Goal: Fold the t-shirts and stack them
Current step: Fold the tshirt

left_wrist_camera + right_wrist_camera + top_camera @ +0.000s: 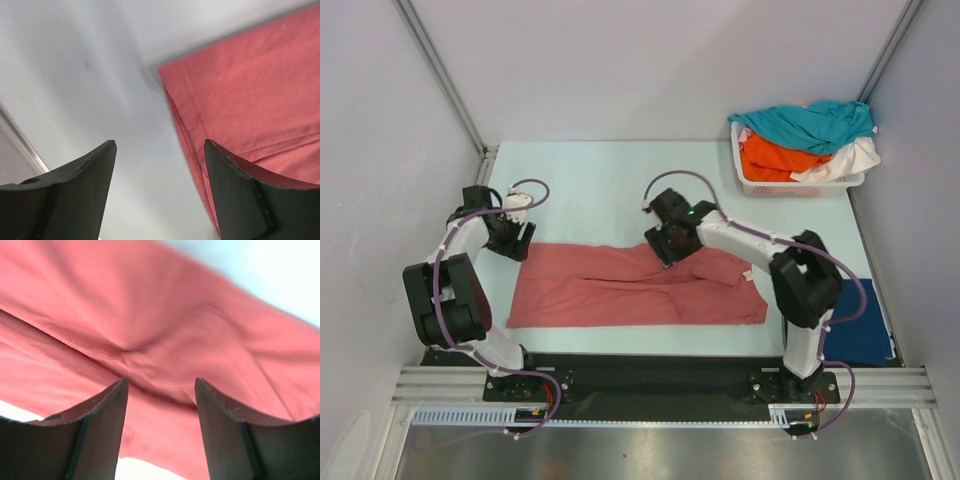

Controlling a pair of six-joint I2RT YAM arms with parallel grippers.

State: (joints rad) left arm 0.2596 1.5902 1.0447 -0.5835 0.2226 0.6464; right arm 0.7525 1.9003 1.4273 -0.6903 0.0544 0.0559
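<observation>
T-shirt [150, 305] beneath right end effector [160, 384]

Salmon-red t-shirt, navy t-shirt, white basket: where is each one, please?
salmon-red t-shirt [610, 290], top external view, middle of the cloth.
navy t-shirt [865, 335], top external view, its visible middle.
white basket [790, 189], top external view, its near wall.

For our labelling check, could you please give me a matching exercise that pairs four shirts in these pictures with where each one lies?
Shirts:
1 red shirt
2 navy shirt
3 teal shirt
4 orange shirt

Places:
A on top of the pile in the basket
B spread across the middle of the table
C in the basket, under the teal one
D at the table's near right corner

Pairs: 1-B, 2-D, 3-A, 4-C
</observation>
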